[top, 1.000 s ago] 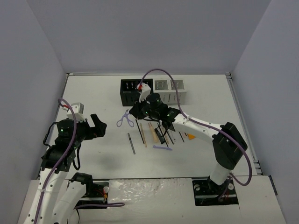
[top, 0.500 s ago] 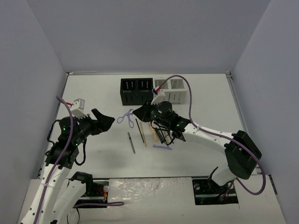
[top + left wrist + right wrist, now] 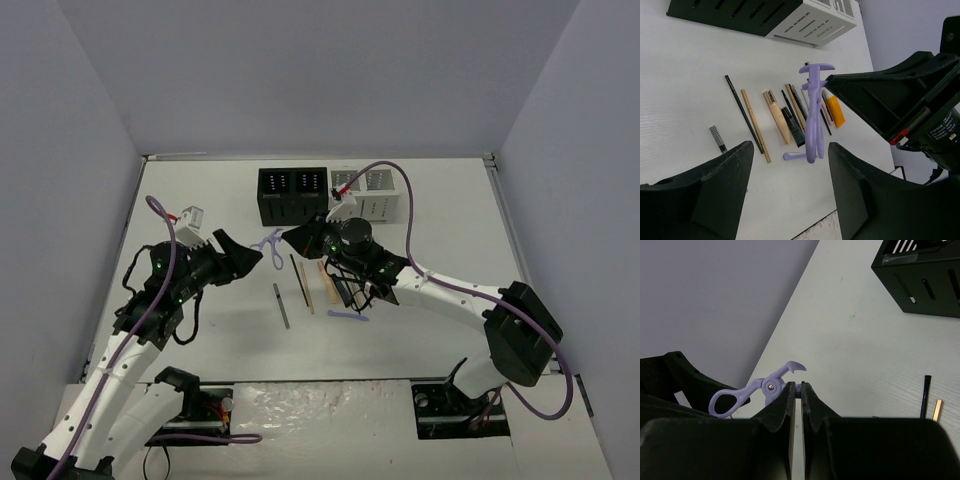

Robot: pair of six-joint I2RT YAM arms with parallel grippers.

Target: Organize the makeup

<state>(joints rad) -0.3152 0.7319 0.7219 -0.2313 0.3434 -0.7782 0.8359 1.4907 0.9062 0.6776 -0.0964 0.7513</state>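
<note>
Two slotted boxes stand side by side near the far edge of the table [image 3: 450, 225], about midway along it: a black box [image 3: 293, 196] on the left and a white box [image 3: 366, 193] touching it on the right. Their slots face up and toward the near edge. What lies inside them cannot be told.

The lilac scissors [image 3: 268, 243] are lifted off the table, just in front of the black box and toward the left edge from the row of makeup. The right gripper [image 3: 797, 385] has its jaws nearly closed, pinching the scissors close to the pivot. The long axis runs across the gap between the two arms. The finger loops point at the left arm and the hooked head points away toward the far edge.

The left gripper [image 3: 790, 146] is spread wide and holds nothing. In its wrist view the loop end of the scissors hangs between its fingers [image 3: 720, 190] without touching either.

The rest of the makeup lies in the middle of the table, long axes running from far edge to near edge. There are a black pencil [image 3: 742, 112], a tan pencil [image 3: 755, 125], a peach tube [image 3: 777, 117], a small black tube [image 3: 793, 128] and an orange tube [image 3: 835, 111]. A grey stick [image 3: 283, 306] lies on the left-edge side of the row. A lilac tool [image 3: 348, 316] lies crosswise at its near end.
</note>
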